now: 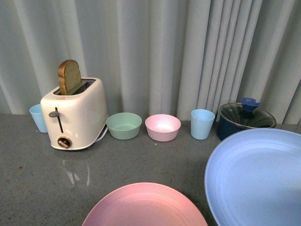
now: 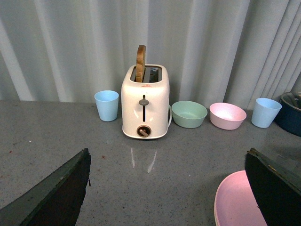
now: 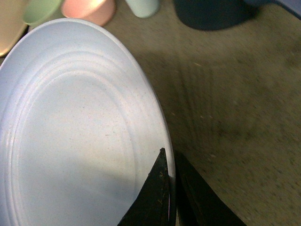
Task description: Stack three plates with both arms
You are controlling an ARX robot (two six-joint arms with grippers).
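Note:
A light blue plate (image 1: pixel 258 179) fills the right of the front view, close to the camera and seemingly raised off the grey counter. My right gripper (image 3: pixel 170 179) is shut on that light blue plate (image 3: pixel 70 132), one finger over the rim and one under it. A pink plate (image 1: pixel 146 207) lies flat on the counter at the bottom centre. My left gripper (image 2: pixel 164 193) hangs open above the counter, its fingers (image 2: pixel 51 197) far apart, with the pink plate (image 2: pixel 235 207) just inside the right-hand finger. Neither arm shows in the front view.
Along the curtain at the back stand a light blue cup (image 1: pixel 37 117), a cream toaster (image 1: pixel 75 115) with a bread slice, a mint bowl (image 1: pixel 124 125), a pink bowl (image 1: pixel 162 127), another blue cup (image 1: pixel 202 124) and a dark lidded pot (image 1: pixel 244 120).

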